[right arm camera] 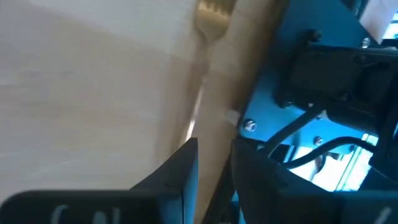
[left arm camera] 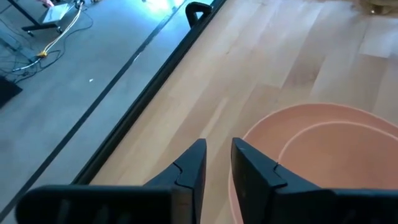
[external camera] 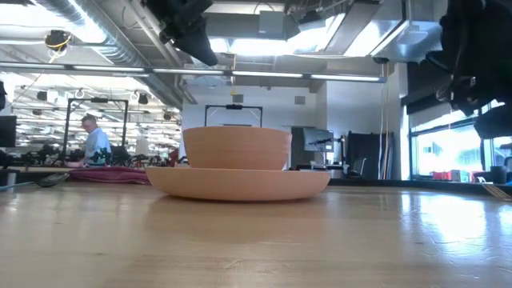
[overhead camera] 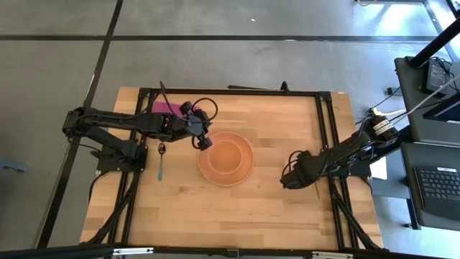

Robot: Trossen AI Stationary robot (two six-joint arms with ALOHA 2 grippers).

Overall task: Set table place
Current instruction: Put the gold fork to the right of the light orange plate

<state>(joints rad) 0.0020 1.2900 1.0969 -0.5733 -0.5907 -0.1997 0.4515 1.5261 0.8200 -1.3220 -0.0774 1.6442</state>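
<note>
1. Table (overhead camera: 237,208) of light joined planks fills the black rail frame, and we see the place setting gathering at its middle: a salmon bowl (overhead camera: 227,155) sits inside a matching plate (overhead camera: 244,175), the stack centred where a diner would sit.

2. Our left gripper (overhead camera: 203,141) hangs over the plate's rim on the left side; its wrist camera shows the two dark fingers (left arm camera: 189,171) nearly together with nothing between them, so we judge it empty and clear of the dishes, the bowl resting on its own.

3. Beside the plate, toward the left arm's base, a spoon (overhead camera: 161,161) with a teal handle lies on the wood, apart from the plate, likely waiting to be squared up. A magenta item (overhead camera: 165,108) shows behind the left arm; we cannot tell what it is.

4. Our right gripper (overhead camera: 290,178) sits low near the table's right rail. Its wrist view shows a fork (right arm camera: 208,25) lying ahead of narrowly parted, empty fingers — we read this as a reach for the fork.
</note>
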